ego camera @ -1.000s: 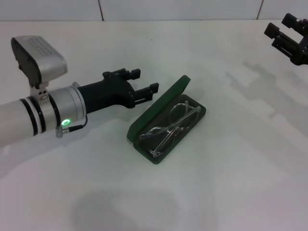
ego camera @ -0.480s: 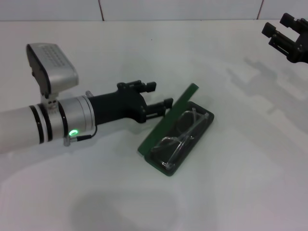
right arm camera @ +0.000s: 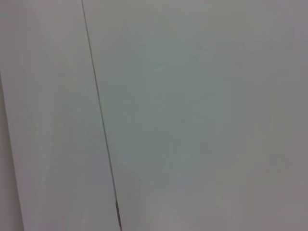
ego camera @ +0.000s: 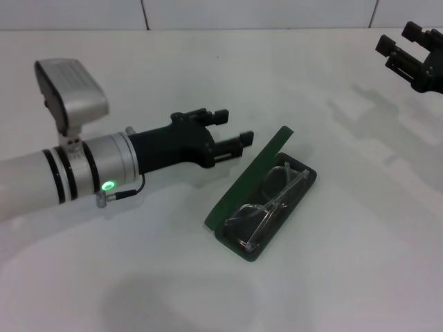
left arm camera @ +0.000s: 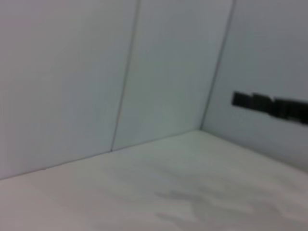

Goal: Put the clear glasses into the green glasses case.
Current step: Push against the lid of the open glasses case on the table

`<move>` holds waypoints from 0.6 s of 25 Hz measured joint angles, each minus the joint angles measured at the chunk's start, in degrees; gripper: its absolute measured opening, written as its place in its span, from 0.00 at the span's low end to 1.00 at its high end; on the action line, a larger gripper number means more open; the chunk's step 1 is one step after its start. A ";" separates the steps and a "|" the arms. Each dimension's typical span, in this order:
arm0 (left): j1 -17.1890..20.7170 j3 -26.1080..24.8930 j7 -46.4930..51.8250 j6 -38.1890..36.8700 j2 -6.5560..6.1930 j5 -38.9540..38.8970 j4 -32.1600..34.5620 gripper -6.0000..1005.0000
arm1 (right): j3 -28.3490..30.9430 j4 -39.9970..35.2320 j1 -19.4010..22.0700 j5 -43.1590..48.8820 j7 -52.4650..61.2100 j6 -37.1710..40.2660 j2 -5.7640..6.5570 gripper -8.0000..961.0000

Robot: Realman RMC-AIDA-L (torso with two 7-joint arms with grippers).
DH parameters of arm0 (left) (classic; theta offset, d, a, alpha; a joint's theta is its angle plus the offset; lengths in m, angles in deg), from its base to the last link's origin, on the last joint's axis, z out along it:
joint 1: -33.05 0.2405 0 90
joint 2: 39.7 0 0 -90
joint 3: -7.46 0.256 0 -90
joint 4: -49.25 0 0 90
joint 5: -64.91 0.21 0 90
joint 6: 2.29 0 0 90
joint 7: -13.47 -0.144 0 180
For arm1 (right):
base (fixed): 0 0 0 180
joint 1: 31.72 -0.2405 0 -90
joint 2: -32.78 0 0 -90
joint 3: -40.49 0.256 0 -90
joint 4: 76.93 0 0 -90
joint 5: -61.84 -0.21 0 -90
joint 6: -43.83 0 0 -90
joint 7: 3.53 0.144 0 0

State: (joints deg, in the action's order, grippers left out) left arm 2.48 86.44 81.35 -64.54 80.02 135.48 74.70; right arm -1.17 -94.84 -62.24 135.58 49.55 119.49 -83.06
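The green glasses case (ego camera: 257,250) lies on the white table in the middle of the head view. Its lid (ego camera: 250,176) stands half raised, leaning over the tray. The clear glasses (ego camera: 268,202) lie folded inside the case, on the black lining. My left gripper (ego camera: 234,124) is open and reaches in from the left, with its fingertips a short way from the lid's upper edge; I cannot tell whether they touch it. At the far right edge my right gripper (ego camera: 408,48) hangs open, well away from the case.
The white table (ego camera: 332,277) spreads around the case, with a tiled wall (ego camera: 208,14) behind it. The left wrist view shows wall panels, the tabletop and a dark blurred bar (left arm camera: 269,106). In the right wrist view there is only a pale wall.
My left gripper has moved right, toward the case. The case has slid right and nearer to me, and its lid still stands half raised.
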 joint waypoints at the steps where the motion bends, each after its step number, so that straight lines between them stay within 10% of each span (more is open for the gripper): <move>1: 0.10 -0.02 1.48 -0.25 -0.13 -0.56 0.03 0.70 | 0.00 0.00 0.15 0.00 0.00 0.00 0.00 0.66; 8: 1.64 -0.30 7.51 -5.77 -0.66 0.47 0.34 0.70 | -5.24 -0.42 0.23 0.23 0.41 2.53 0.66 0.66; 15: 5.23 -9.69 4.56 -11.18 -1.75 0.32 1.76 0.70 | -29.46 -8.43 -2.93 8.63 15.45 15.84 5.78 0.66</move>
State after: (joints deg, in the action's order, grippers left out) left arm 7.71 76.75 85.91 -75.71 78.27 135.80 76.47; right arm -30.64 -103.27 -65.17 144.21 65.00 135.33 -77.28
